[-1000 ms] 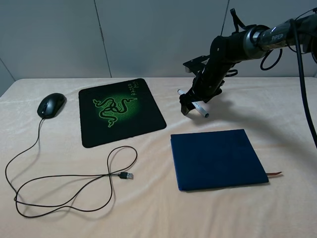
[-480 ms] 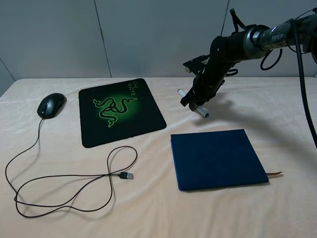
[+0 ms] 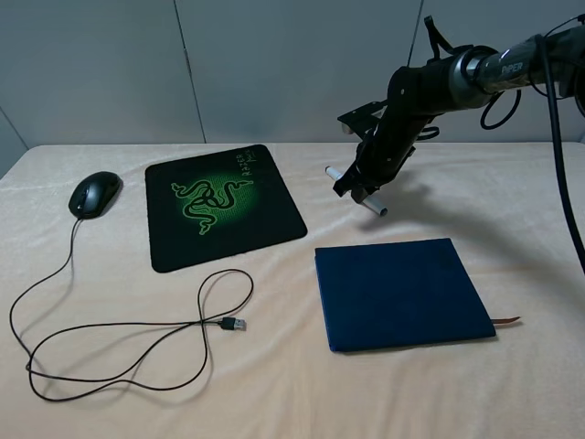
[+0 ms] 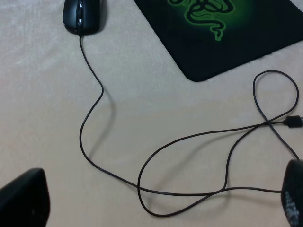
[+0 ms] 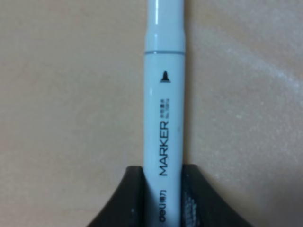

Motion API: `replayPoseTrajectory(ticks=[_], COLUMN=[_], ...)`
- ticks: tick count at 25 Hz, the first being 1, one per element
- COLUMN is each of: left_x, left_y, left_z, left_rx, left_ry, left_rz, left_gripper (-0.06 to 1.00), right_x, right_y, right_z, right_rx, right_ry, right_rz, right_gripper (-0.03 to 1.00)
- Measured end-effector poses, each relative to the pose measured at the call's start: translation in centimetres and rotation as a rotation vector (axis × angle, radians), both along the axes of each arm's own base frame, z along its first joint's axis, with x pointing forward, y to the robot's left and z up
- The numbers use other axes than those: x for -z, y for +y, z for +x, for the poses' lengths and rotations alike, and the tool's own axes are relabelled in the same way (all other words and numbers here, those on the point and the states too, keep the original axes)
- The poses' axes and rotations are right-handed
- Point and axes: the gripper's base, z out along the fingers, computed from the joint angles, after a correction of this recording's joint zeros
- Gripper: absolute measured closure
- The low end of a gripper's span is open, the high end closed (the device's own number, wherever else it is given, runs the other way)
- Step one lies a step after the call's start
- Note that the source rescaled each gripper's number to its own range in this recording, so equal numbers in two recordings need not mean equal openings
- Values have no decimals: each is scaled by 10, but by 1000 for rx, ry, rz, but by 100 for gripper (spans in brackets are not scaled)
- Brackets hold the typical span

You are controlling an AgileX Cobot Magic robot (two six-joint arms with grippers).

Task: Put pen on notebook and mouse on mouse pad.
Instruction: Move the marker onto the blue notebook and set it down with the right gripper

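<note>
Right pincer (image 3: pixel 361 187) is clamped on the white pen (image 5: pixel 164 109), which still lies on the counter (image 3: pixel 274 393), just beyond the far edge of the navy notebook (image 3: pixel 400 292) at near right. Barrel print reads "MARKER." Left pincer (image 4: pixel 158 201) hovers w/ fingers wide apart over the mouse cable (image 4: pixel 102 90). Black mouse (image 3: pixel 95 194) sits far left on the counter, beside but not touching the mouse pad (image 3: pixel 222 203). USB plug (image 3: pixel 234 323) lies near of the pad.
</note>
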Motion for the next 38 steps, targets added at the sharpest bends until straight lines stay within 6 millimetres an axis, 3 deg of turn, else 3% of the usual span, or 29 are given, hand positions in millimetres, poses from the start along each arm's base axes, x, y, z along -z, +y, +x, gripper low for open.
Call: replayPoseTrajectory(ticks=[4, 14, 28, 31, 38], left_x=[0, 0, 0, 0, 0], left_y=[0, 0, 0, 0, 0], left_z=[0, 0, 0, 0, 0], left_rx=[0, 0, 0, 0, 0], left_ry=[0, 0, 0, 0, 0], left_rz=[0, 0, 0, 0, 0], left_gripper=[-1, -1, -1, -1, -1], right_x=[-10, -62, -140, -145, -134], right_y=[-1, -6, -19, -25, -40], right_z=[0, -12, -54, -70, -117], right_rx=[-11, -28, 9, 13, 18], right_ry=[-14, -19, 65, 70, 41], right_rz=[-12, -27, -29, -30, -22], right_gripper=[96, 96, 96, 96, 96])
